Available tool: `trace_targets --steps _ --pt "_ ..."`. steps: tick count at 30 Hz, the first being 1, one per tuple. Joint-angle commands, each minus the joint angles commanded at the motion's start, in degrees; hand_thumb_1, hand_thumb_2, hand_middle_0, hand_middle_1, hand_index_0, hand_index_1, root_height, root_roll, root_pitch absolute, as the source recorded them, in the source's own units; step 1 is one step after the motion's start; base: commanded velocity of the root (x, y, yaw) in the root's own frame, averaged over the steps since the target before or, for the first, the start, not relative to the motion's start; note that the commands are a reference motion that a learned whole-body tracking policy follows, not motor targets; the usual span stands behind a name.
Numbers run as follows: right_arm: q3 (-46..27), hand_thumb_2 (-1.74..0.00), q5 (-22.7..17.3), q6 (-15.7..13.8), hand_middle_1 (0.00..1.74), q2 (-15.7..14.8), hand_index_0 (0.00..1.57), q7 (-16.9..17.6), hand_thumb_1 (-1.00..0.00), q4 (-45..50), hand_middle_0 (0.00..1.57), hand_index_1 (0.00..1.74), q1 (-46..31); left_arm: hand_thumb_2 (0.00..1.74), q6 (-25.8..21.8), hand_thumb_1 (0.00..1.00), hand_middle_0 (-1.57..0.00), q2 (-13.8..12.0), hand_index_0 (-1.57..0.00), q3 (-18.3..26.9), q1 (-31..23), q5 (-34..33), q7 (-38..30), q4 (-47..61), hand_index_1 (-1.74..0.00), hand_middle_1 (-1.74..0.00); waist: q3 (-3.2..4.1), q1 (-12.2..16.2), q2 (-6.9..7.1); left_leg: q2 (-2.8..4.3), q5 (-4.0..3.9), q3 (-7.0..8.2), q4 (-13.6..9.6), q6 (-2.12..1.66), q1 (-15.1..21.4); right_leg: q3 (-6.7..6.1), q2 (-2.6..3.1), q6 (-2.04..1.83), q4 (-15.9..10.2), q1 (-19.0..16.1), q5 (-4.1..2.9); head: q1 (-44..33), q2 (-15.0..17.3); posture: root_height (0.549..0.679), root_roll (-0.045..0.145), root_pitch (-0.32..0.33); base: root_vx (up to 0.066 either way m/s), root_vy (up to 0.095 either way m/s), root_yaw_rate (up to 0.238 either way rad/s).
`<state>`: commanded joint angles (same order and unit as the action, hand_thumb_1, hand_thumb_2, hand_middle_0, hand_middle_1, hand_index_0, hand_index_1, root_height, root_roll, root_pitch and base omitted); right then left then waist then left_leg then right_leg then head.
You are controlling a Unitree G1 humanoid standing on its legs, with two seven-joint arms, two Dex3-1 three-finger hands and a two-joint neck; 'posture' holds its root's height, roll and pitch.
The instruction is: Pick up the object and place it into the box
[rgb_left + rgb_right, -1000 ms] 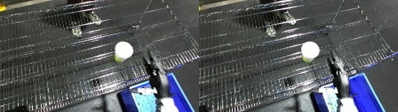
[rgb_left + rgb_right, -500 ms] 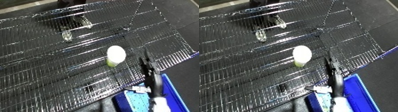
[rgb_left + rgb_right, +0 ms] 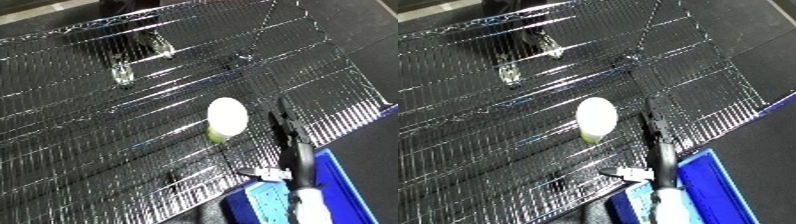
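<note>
A pale white rounded object [image 3: 226, 116] with a yellow-green lower end lies on a silver wire-mesh surface [image 3: 80, 130], near its right front part. My right hand [image 3: 286, 126] is seen edge-on just right of the object, black fingers straight and stretched over the mesh, a small gap between them and the object. Its white forearm [image 3: 308, 210] comes up from the lower edge. The blue bin [image 3: 700, 177] sits at the lower right, below the mesh edge and under the forearm. My left hand is out of sight.
A person's two feet in sneakers show through the mesh at the upper left. Dark floor [image 3: 364, 45] runs along the mesh's right edge. A light blue patch [image 3: 266, 200] lies beside the bin's left side.
The whole picture has shifted, so the camera moved. My right hand keeps its place just right of the object, which still lies on the mesh.
</note>
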<state>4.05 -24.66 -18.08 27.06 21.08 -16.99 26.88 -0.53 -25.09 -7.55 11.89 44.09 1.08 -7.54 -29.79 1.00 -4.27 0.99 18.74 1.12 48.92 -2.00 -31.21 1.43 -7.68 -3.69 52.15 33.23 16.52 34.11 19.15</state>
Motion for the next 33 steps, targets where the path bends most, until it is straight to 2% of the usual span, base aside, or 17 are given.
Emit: trace_targets --steps 10,19,29,33 --pt "1.8 0.00 -1.7 0.4 0.00 2.1 0.00 -0.6 0.00 -5.8 0.00 0.00 8.5 1.74 -0.4 1.00 -1.57 -0.4 -1.57 -1.9 3.6 1.0 -1.8 -0.6 -1.74 -1.74 0.00 -1.2 -1.09 -0.56 -0.28 -0.26 0.7 0.15 -4.4 0.83 0.16 0.07 1.5 4.7 0.12 1.0 -3.1 0.616 0.066 0.071 -0.044 -0.015 0.010" --pt "4.3 0.00 -4.8 0.9 0.00 3.5 0.00 -2.6 0.00 -13.5 0.00 0.00 15.6 1.74 -0.5 1.00 -1.57 -0.8 -1.57 -2.7 6.4 2.0 -3.1 -1.4 -1.74 -1.74 0.00 -2.6 -1.96 -1.04 -0.49 -0.60 1.2 0.28 -7.7 1.55 0.22 0.16 2.4 7.8 0.25 2.0 -5.7 0.612 0.063 0.109 -0.047 -0.008 0.034" --pt "7.2 -0.87 -7.3 0.7 0.87 4.2 0.79 -4.7 -0.50 -20.7 0.79 0.87 21.0 1.74 -0.7 1.00 -1.57 -1.4 -1.57 -3.4 8.5 3.3 -3.4 -2.2 -1.74 -1.74 0.00 -3.7 -2.57 -1.62 -1.07 -1.09 0.3 0.18 -8.3 2.12 0.30 0.37 2.2 8.3 0.19 3.2 -7.1 0.612 0.061 0.121 -0.037 0.003 0.057" --pt "7.5 -0.87 -7.6 1.1 0.87 4.5 0.79 -4.5 -0.50 -22.0 0.79 0.87 21.9 1.74 -1.0 1.00 -1.57 -1.6 -1.57 -3.6 8.7 3.7 -3.2 -2.3 -1.74 -1.74 0.00 -3.9 -2.52 -1.74 -1.46 -1.25 -0.7 0.09 -7.8 2.26 0.43 0.50 1.4 7.8 0.03 3.5 -7.0 0.614 0.060 0.121 -0.047 0.007 0.030"
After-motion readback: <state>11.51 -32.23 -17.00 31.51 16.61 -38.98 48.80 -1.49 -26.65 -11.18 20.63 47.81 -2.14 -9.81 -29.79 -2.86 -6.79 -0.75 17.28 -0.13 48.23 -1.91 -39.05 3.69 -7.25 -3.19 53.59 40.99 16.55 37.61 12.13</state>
